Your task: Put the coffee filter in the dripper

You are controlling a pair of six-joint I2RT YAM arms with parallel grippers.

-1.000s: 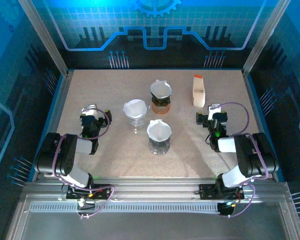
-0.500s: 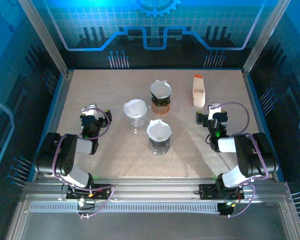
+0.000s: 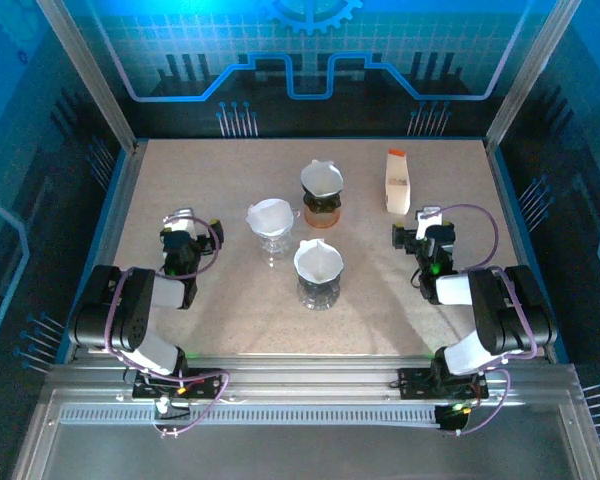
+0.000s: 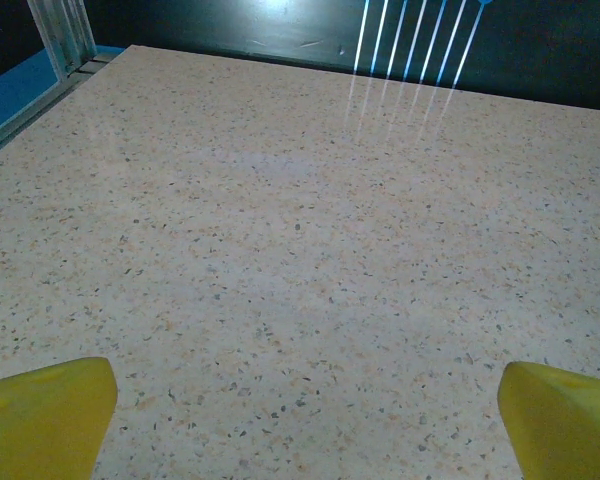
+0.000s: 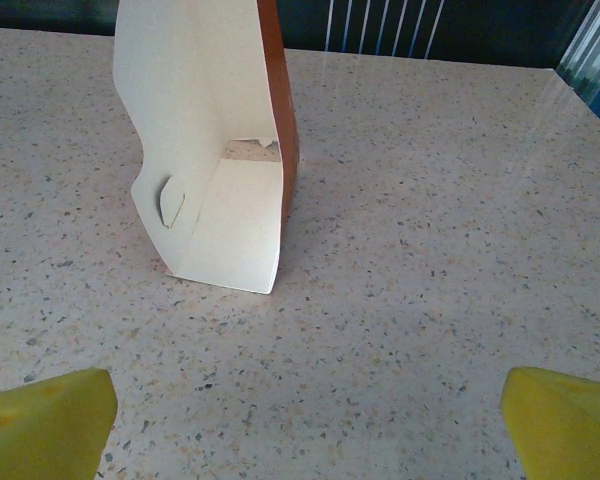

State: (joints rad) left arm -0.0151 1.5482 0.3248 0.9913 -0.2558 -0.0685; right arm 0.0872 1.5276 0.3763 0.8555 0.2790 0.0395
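While both arms lie folded low at the bottom of the overhead frame, the left gripper (image 3: 185, 228) at lower left and the right gripper (image 3: 427, 228) at lower right rest released, jaws spread wide with nothing between them above the bare speckled table (image 3: 220, 300). Just below centre, a dripper (image 3: 318, 288) holds a white coffee filter (image 3: 318, 260), and higher up a clear dripper (image 3: 271, 240) left of centre and a far dripper (image 3: 322, 208) each carry a white cone too. Toward the upper right, a white-and-orange carton (image 3: 397, 182) stands upright.
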